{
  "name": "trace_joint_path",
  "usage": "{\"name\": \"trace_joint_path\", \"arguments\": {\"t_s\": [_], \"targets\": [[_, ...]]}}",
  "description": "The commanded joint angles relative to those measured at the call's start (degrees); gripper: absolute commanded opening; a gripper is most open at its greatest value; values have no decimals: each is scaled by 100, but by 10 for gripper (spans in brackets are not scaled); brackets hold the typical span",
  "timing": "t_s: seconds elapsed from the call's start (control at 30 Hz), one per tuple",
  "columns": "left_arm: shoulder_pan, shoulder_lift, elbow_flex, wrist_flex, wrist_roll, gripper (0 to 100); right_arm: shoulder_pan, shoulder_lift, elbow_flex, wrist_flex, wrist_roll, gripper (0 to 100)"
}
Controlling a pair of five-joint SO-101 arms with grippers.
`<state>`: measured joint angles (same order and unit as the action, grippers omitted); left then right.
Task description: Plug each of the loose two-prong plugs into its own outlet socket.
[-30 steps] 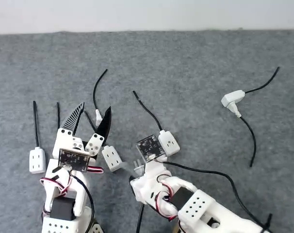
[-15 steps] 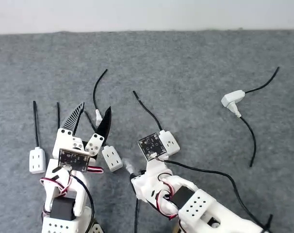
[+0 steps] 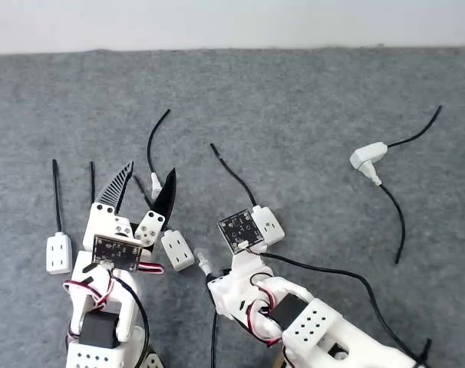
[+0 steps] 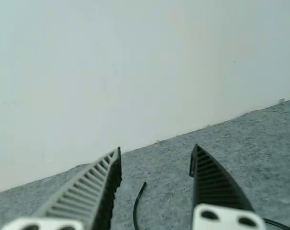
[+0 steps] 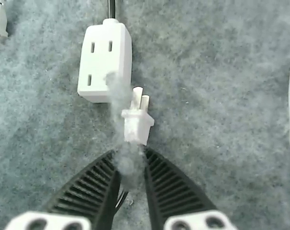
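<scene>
Right claw [image 5: 130,155] clamped on rear of plug [image 5: 135,125]. Plug lies flat on mat [image 5: 221,57], prongs at near corner of outlet [image 5: 105,57], off line from any slot pair.

Risks:
- Slots face up, prongs lie level: forward push likely shoves loose outlet away or skids along its edge.
- Grip sits far back: plug may twist or slip out.
- Left claw [image 4: 156,149] spread wide, holds nothing, not bracing outlet.

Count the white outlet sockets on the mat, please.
4 sockets: one at far left, one beside the left arm, one beside the right arm. The white piece at far right is the fourth.
</scene>
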<state>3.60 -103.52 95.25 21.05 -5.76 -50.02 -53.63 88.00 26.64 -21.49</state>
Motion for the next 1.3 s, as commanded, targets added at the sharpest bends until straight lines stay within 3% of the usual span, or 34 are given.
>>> {"name": "trace_joint_path", "arguments": {"t_s": [0.0,0.27,0.47,0.6,0.73,0.9,0.97,1.17,1.27], "targets": [[26,-88,-57,-167,44,224,40,-92,-176,136,97,8],[26,-88,-57,-167,44,225,136,-92,-1371,2062,264,8],[35,-88,-57,-167,44,225,866,-101,-1767,2211,1380,8],[35,-88,-57,-167,44,225,910,-101,-1899,2273,2233,8],[35,-88,-57,-167,44,225,910,-48,-1873,2273,1811,9],[167,-88,-40,-149,44,226,901,-40,-1758,2220,721,9],[185,-88,-31,-149,35,226,901,-40,-1749,2220,686,24],[141,-88,-40,-158,35,227,910,-31,-1705,2149,316,274],[141,-79,-31,-176,35,227,901,-22,-1521,1807,18,332]]}}
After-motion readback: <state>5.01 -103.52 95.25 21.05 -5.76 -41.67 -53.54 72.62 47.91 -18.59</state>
